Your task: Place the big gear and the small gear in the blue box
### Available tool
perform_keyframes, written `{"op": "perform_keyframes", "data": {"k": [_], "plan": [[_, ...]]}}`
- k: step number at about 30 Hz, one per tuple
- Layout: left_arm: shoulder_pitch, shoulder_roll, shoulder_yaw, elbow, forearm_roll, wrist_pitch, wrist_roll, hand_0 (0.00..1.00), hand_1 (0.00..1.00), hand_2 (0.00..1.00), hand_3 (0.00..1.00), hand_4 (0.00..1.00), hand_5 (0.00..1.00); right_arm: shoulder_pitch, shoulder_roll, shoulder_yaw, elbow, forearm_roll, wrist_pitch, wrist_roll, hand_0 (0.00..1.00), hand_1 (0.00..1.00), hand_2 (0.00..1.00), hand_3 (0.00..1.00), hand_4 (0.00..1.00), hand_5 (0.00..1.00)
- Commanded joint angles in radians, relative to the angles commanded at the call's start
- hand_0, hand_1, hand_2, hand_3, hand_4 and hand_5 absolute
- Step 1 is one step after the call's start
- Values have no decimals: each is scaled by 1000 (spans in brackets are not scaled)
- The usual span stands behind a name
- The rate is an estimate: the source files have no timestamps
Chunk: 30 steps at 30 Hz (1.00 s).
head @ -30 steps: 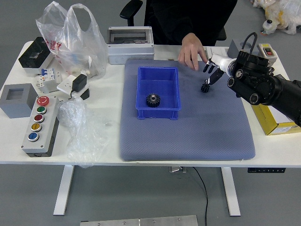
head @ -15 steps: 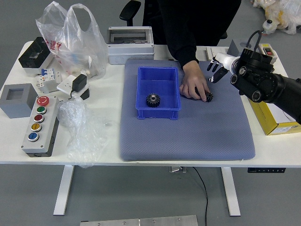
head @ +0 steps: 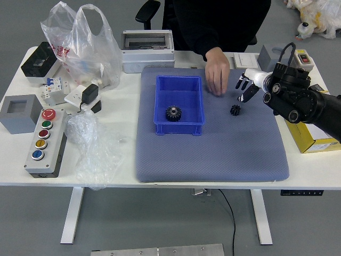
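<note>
Since the earlier frame, the person's hand [head: 217, 72] has let go of the small gear [head: 235, 110] and drawn back toward the far side, where it rests with its fingers pointing down on the mat [head: 213, 154]. Over the same span my right hand [head: 258, 79] has come a little nearer, and it reaches in from the right with its fingers spread and nothing between them.

Left to right, then: the big gear [head: 173, 113] is already inside the blue box [head: 178, 90], so I judge that half of the work done. What remains is the small gear, and the step in hand looks like the approach to its pick-up. It sits on the mat, to the right of the box and just nearer than my fingertips, apart from them. Next I should come slightly nearer and to the left, lower the fingers around it, close, lift over the box's right wall and release inside. Coming down off-centre could push something this small away, and the person's hand just beyond calls for care.

As for looks, the big gear is dark and toothed, with a paler hub around its centre; it lies in the near part of the box. The small gear is nearly black, its edge notched all round, clearly the lesser of the two; finer detail is too small for me to tell.
</note>
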Motion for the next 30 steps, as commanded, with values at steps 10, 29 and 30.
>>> {"op": "perform_keyframes", "data": {"k": [10,29,30], "plan": [[5,-4,-5,0,1,0,-1,898,887,884,868,672,357,-1,-28,22,20,-4,31,-10,680,597,690,674,722,23],[2,-10,1,0,2,0,0,898,889,884,868,672,357,-26,-6,43,-26,44,13,-3,686,617,722,755,748,43],[2,-10,1,0,2,0,0,898,889,884,868,672,357,-27,-4,44,-28,46,12,-3,686,617,722,755,748,43]]}}
